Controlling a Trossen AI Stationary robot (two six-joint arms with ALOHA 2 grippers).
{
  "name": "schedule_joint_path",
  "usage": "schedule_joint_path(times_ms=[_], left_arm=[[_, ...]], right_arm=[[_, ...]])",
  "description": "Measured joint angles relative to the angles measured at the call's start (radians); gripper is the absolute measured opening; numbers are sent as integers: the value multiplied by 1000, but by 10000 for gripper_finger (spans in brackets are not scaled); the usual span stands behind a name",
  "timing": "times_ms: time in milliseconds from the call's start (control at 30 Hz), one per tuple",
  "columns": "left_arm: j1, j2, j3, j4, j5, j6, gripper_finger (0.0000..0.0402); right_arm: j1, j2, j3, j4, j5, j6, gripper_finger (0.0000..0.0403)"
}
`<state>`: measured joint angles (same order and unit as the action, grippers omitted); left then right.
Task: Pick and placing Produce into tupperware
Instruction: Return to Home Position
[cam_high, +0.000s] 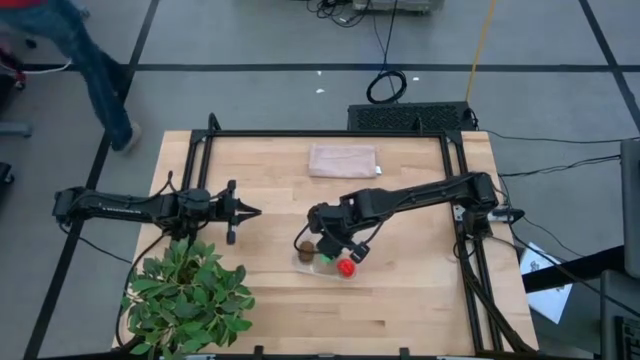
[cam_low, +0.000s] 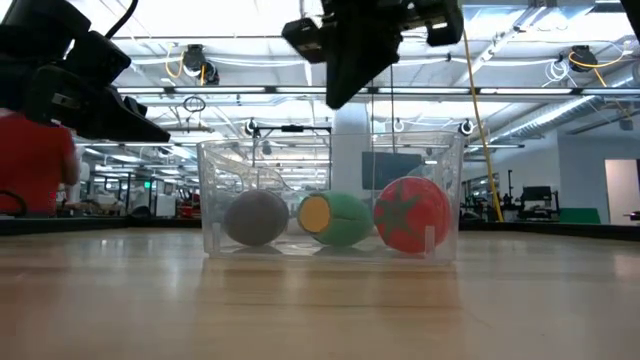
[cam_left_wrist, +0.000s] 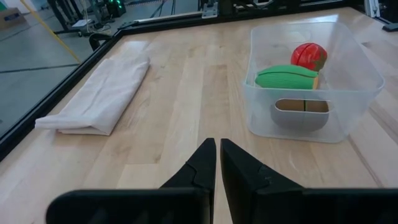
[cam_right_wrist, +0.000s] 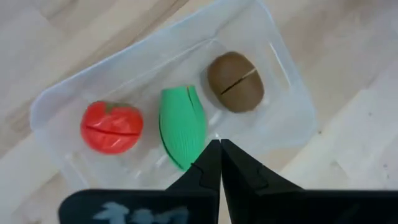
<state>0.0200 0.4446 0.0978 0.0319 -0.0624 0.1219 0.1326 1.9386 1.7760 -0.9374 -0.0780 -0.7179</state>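
Near left corner of the wooden table (cam_high: 420, 310): a leafy potted plant (cam_high: 185, 300), spilling over the edge.

Right of the plant, close to mid-table: the clear tupperware (cam_low: 330, 160), upright and lidless, with all three toy pieces on its floor. From the low view, left to right: brown kiwi (cam_low: 256, 218), green corn (cam_low: 338, 219) (ridged husk, one yellow cut end turned toward the near side), red tomato (cam_low: 411, 213). Laid in one row, side by side, with thin gaps between them in the right wrist view. Split lines across the kiwi and the tomato.

Directly above the tupperware: the right gripper (cam_right_wrist: 219, 144), raised clear of the rim, pointed down over the corn, fingers pressed together with nothing between them. Right arm stretched in from the right edge of the table.

Left of the tupperware and well apart from it: the left gripper (cam_left_wrist: 217, 144), held above the table just beyond the plant, aimed right toward the container, fingers drawn almost together around only a thin slit, empty.

Farther back, near the far edge: a folded beige cloth (cam_high: 343, 160), flat on the wood, apart from everything else.

Beyond the far left corner, out on the grey floor: a person (cam_high: 95, 70) in blue trousers.
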Motion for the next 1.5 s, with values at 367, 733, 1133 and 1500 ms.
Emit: schedule_joint_path(times_ms=[367, 733, 1133, 1500], left_arm=[[0, 0, 0, 5, 0, 0, 28], [0, 0, 0, 13, 0, 1, 28], [0, 0, 0, 10, -10, 2, 28], [0, 0, 0, 9, -18, 0, 28]], right_arm=[[-19, -86, 0, -185, 0, 94, 0], [-22, -176, 0, -228, -4, 181, 0], [-63, -453, 0, -216, -85, 383, 0], [-74, -691, 0, -190, -21, 512, 0]])
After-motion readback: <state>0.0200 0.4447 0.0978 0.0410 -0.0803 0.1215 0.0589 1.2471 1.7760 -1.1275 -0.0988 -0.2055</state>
